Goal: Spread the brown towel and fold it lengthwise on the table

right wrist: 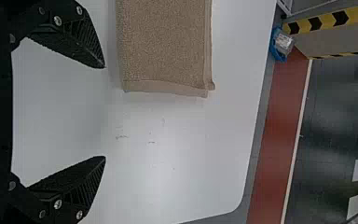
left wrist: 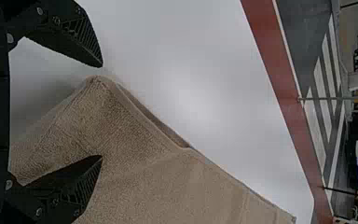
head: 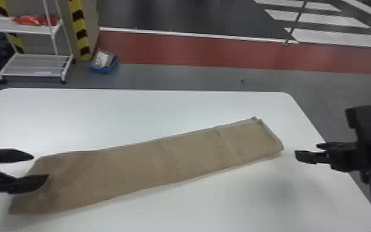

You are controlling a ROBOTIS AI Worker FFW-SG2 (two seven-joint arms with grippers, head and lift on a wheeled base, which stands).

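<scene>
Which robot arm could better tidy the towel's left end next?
Probably the left: its open gripper is right at that end of the brown towel, while the right gripper is past the opposite end.

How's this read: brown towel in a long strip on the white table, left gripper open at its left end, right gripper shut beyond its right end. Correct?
No: right gripper is open, per the right wrist view. It sits beyond the right end of the brown towel, a long strip on the white table, with the left gripper open at the towel's left end.
</scene>
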